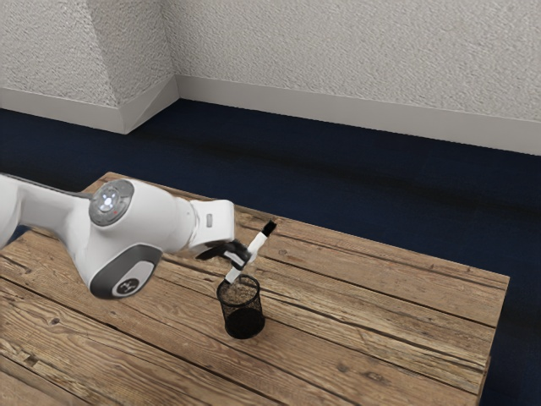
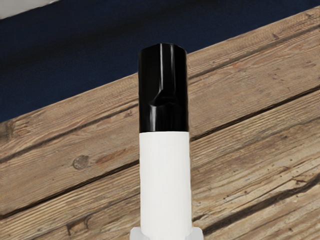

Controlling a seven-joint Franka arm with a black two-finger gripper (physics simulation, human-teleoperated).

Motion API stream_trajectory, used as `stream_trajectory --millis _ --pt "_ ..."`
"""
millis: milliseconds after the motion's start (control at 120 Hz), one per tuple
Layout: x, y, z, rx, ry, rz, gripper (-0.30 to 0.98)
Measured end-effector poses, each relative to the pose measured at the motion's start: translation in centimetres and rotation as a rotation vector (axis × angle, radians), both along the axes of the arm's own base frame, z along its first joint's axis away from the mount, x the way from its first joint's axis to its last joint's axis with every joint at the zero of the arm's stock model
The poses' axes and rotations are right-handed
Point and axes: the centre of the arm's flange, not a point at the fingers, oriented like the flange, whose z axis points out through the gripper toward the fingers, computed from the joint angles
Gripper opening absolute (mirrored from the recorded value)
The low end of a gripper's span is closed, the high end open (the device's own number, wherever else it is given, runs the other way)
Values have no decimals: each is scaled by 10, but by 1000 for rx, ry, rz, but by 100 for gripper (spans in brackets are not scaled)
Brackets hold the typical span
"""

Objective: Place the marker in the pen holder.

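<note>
My gripper (image 1: 240,256) is shut on the white marker (image 1: 259,241) around its middle, in the exterior view. The marker slants, its black cap up toward the exterior view's right and its dark lower tip at the rim of the black mesh pen holder (image 1: 243,312). Whether the tip is inside the rim or just behind it I cannot tell. The holder stands upright on the table. In the wrist view the marker (image 2: 165,180) shows its black-capped end and white barrel, with pale fingertip edges at its two sides.
The wooden plank table (image 1: 380,296) extends around the holder, its far edge running behind the gripper. Beyond it lie a dark blue floor (image 1: 338,186) and a pale textured wall (image 1: 355,51).
</note>
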Motion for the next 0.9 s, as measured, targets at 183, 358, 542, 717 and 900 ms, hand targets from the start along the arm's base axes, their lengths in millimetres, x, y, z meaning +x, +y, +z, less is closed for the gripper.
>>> stream_trajectory --millis 183,358,542,717,900 --pt "5 19 8 -41 -104 4 -10" --pt "-6 -5 4 -140 -141 10 -10" --pt "-49 0 -12 -163 -118 89 -10" --pt "-61 0 -10 -169 -119 126 -10" --pt "-50 9 -21 -189 -78 164 -10"
